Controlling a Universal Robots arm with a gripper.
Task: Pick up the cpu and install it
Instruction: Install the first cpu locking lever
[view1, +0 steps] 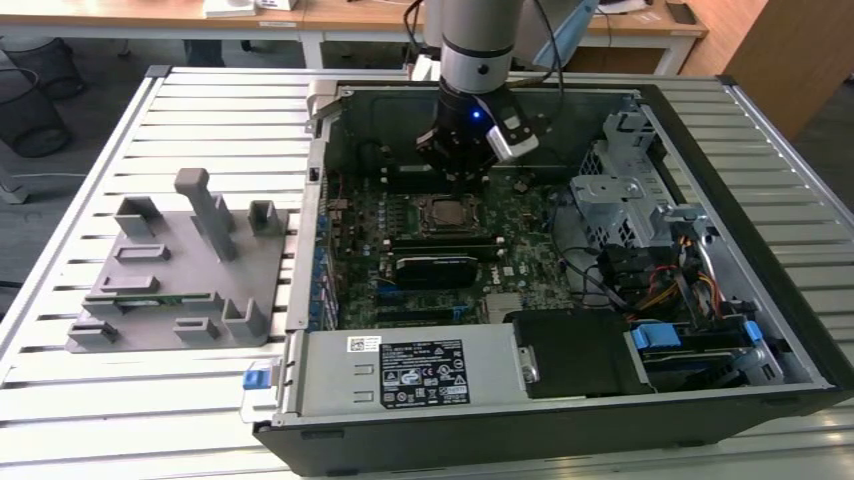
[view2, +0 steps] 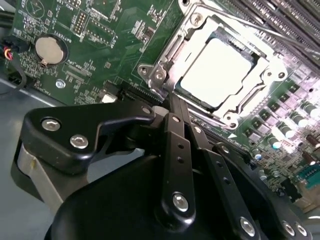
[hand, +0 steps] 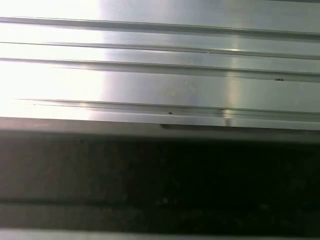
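Observation:
The cpu (view2: 215, 72), a small square chip with a pale silver top, lies flat inside the metal-framed socket (view2: 160, 75) of the green motherboard (view2: 100, 30). In the exterior view the socket (view1: 445, 210) sits mid-board inside the open computer case. My gripper (view1: 461, 178) hangs just above the board, behind the socket. In the second wrist view my gripper (view2: 170, 100) is shut, its black fingers pressed together with nothing between them. Their tips are right at the socket frame's edge, beside the cpu.
A grey plastic fixture (view1: 174, 270) holding a thin green memory stick (view1: 147, 297) stands on the slatted table (hand: 160, 75) at the exterior view's left. Case walls (view1: 320, 200), a drive cage (view1: 627, 190), cables (view1: 667, 290) and the power supply (view1: 427, 370) ring the board.

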